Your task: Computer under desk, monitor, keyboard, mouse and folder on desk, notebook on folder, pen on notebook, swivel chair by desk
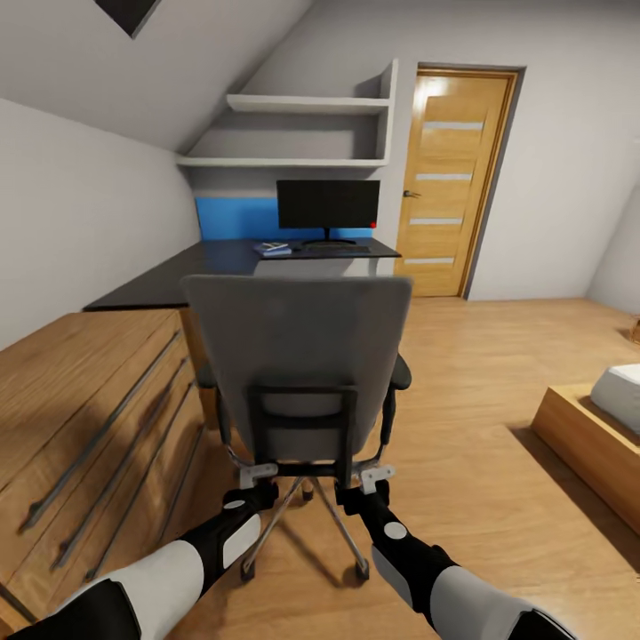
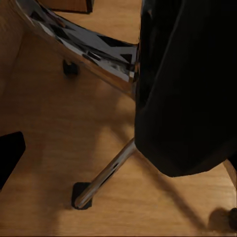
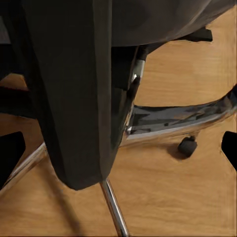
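Left gripper (image 1: 255,474) and right gripper (image 1: 373,480) sit at the swivel chair's (image 1: 298,356) lower back frame; finger spread unclear. Chair faces the desk (image 1: 222,260), well short. Likely bulky, rolls freely; push low on the rigid frame.

Swivel chair before the desk
The swivel chair (image 1: 298,356) stands before the desk (image 1: 178,271); the monitor (image 1: 327,206) sits at its far edge, keyboard (image 1: 336,250) before it.

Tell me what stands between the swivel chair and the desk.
Nothing visible. Bare wood floor runs from the swivel chair toward the desk. The wooden drawer chest sits beside the path, on the robot's left, not across it.
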Motion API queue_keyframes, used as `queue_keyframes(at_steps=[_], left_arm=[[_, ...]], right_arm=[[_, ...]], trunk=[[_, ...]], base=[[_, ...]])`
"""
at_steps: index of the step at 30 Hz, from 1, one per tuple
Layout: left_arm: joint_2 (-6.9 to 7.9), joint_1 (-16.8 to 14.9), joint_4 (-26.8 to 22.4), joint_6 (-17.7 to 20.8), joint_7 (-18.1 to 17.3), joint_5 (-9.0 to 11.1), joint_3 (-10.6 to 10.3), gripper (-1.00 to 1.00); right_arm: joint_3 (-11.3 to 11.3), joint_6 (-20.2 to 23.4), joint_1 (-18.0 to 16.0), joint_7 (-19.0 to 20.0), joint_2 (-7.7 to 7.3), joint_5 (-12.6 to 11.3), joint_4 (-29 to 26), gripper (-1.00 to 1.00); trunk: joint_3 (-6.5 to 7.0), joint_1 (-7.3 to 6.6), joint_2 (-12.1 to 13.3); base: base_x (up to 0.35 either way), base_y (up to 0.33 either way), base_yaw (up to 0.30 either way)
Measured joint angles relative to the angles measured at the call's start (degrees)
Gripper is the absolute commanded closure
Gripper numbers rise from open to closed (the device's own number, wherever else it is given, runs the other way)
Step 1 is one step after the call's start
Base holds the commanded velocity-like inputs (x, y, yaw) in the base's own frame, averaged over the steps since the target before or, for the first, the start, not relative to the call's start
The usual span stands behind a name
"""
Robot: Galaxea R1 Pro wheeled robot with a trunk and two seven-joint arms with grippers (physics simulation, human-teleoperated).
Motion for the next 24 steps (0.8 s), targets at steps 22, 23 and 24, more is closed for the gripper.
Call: queue_keyframes(at_steps=[22, 23, 24], left_arm=[[0.01, -0.05, 0.0, -0.08, 0.11, -0.02, 0.03, -1.0], [0.01, -0.03, -0.01, -0.07, 0.08, -0.04, -0.02, -1.0], [0.01, -0.03, -0.01, -0.08, 0.07, -0.07, -0.02, -1.0]], right_arm=[[-0.19, -0.03, -0.01, -0.09, 0.0, -0.07, 0.02, -1.0], [-0.19, -0.03, -0.01, -0.09, 0.0, -0.07, 0.02, -1.0], [-0.19, -0.03, -0.01, -0.09, 0.0, -0.07, 0.02, -1.0]], trunk=[[0.82, 0.03, 0.01], [0.82, 0.03, 0.0], [0.83, 0.03, 0.0]], base=[[0.225, -0.141, -0.134], [0.014, -0.01, -0.004], [0.009, -0.006, -0.002]])
